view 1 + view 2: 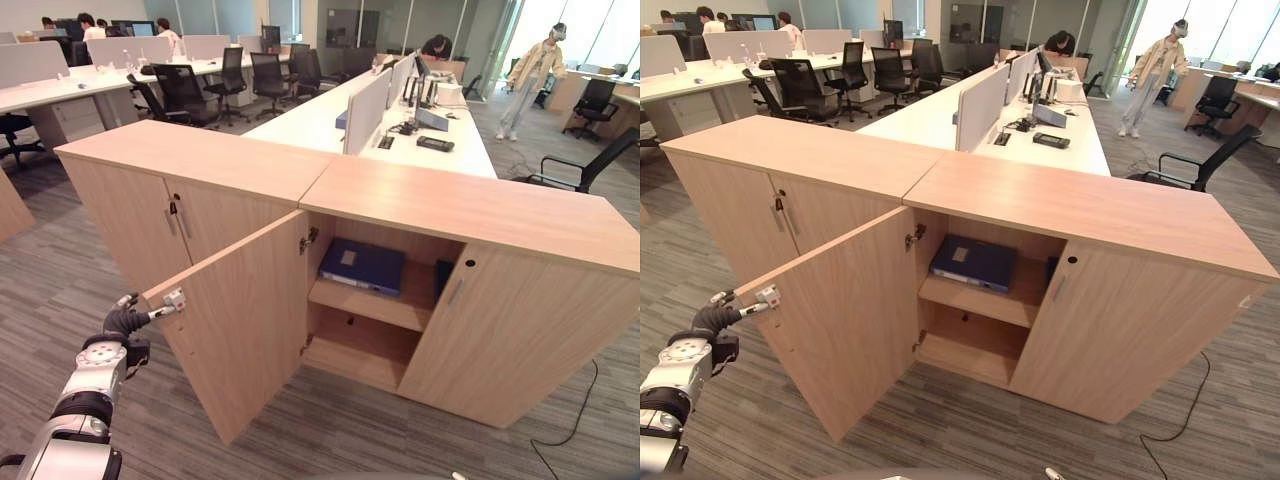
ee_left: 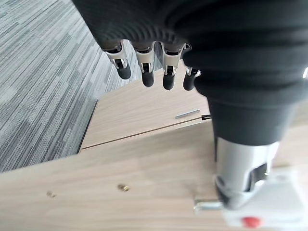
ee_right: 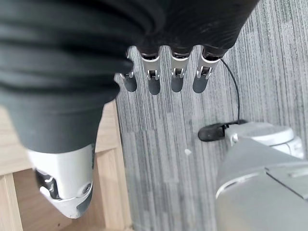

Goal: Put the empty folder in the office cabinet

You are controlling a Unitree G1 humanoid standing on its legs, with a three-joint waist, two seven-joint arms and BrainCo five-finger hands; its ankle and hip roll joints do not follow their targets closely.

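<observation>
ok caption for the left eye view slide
Left hand at the open cabinet door; blue folder lies on the upper shelf.

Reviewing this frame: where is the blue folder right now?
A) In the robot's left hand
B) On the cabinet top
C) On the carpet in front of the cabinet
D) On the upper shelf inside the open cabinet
D: the blue folder lies flat on the upper shelf of the office cabinet, behind the open door whose edge the left hand touches.

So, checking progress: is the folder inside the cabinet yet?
Yes: the blue folder lies flat on the cabinet's upper shelf, behind the open door.
</observation>
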